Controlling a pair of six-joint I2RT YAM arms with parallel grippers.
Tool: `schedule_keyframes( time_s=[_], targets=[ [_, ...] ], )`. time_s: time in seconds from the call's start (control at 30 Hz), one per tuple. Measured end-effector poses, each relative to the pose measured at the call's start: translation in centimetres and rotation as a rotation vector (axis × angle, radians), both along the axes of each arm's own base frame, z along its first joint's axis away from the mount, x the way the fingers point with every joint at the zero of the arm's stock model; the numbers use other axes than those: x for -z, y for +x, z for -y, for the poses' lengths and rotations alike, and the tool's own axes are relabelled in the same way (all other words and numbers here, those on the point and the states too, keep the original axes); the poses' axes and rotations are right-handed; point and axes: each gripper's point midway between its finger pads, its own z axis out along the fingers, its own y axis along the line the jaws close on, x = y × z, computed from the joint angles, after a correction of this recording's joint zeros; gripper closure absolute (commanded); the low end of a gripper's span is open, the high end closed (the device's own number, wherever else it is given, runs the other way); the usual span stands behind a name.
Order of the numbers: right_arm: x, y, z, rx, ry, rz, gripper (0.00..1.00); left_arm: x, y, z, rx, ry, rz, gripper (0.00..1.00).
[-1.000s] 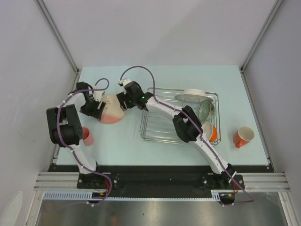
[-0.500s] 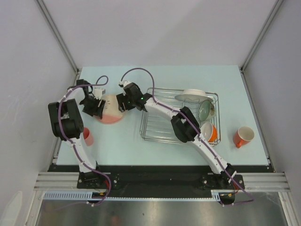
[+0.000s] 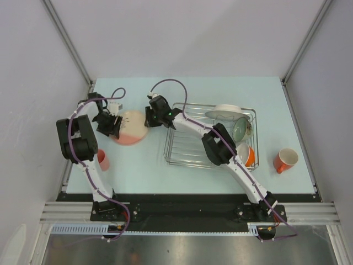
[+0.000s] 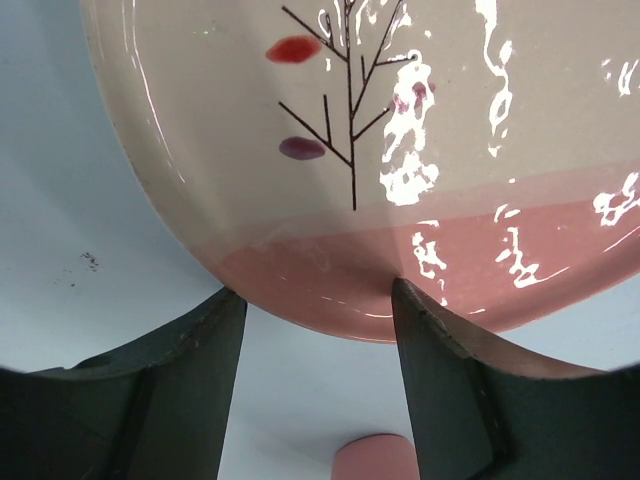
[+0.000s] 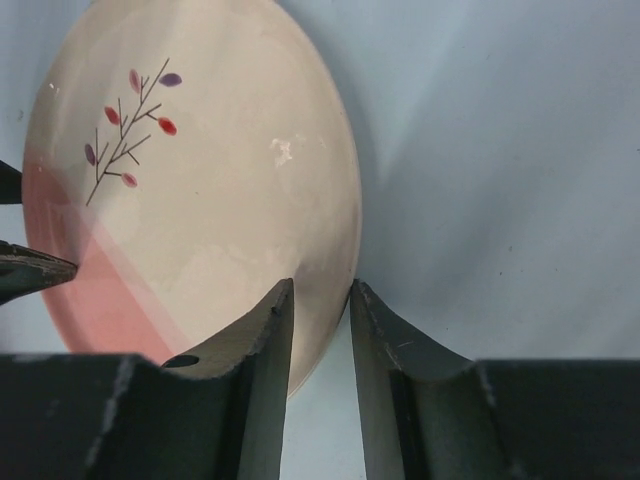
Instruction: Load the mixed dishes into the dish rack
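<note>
The cream plate (image 3: 129,127) with its pink segment and twig motif lies left of the dish rack (image 3: 182,152), between my two grippers. My left gripper (image 3: 115,126) is open, its fingers wide apart at the plate's pink edge (image 4: 330,300). My right gripper (image 3: 147,120) is shut on the plate's cream rim (image 5: 335,250), one finger over the face and one outside. The white grey-rimmed bowl (image 3: 225,113), green glass bowl (image 3: 241,129) and orange-outside bowl (image 3: 246,155) sit in the rack. The salmon tumbler (image 3: 102,160) stands by the left arm. The orange mug (image 3: 285,159) stands right of the rack.
The tumbler also shows in the left wrist view (image 4: 375,458), below the plate's edge. The left half of the rack holds no dishes. Grey walls with metal posts close in the pale blue table (image 3: 143,165) on three sides.
The plate looked tilted between the grippers and now shows a rounder, flatter face. The right gripper has closed at the plate's rim. The left arm has drawn in.
</note>
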Motion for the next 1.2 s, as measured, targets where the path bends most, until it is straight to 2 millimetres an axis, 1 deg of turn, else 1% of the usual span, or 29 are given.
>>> schedule_keyframes(
  time_s=[0.3,0.53,0.63,0.8,0.87,1.0,1.2],
  targets=[
    [-0.4,0.4,-0.4,0.026,0.097,-0.040,0.67,0.1,0.1,0.1,-0.009,-0.009,-0.017,0.38],
    [-0.5,0.3,-0.4,0.028,0.113,-0.061,0.69,0.1,0.2,0.1,-0.010,-0.016,-0.049,0.39],
    [-0.5,0.3,-0.5,0.026,0.122,-0.072,0.68,0.1,0.2,0.2,-0.014,-0.019,-0.061,0.39],
    [-0.8,0.3,-0.7,0.016,0.154,-0.081,0.64,0.1,0.3,0.2,-0.022,-0.023,-0.078,0.39],
    [-1.3,0.7,-1.0,0.012,0.192,-0.070,0.64,0.1,0.3,0.2,-0.027,-0.024,-0.087,0.39],
    [-3.0,1.6,-1.7,-0.013,0.297,-0.050,0.65,0.1,0.2,0.3,-0.051,-0.027,-0.107,0.39],
    [-4.8,1.7,-2.5,-0.049,0.396,-0.050,0.66,0.0,0.1,0.3,-0.068,-0.030,-0.124,0.40]
  ],
)
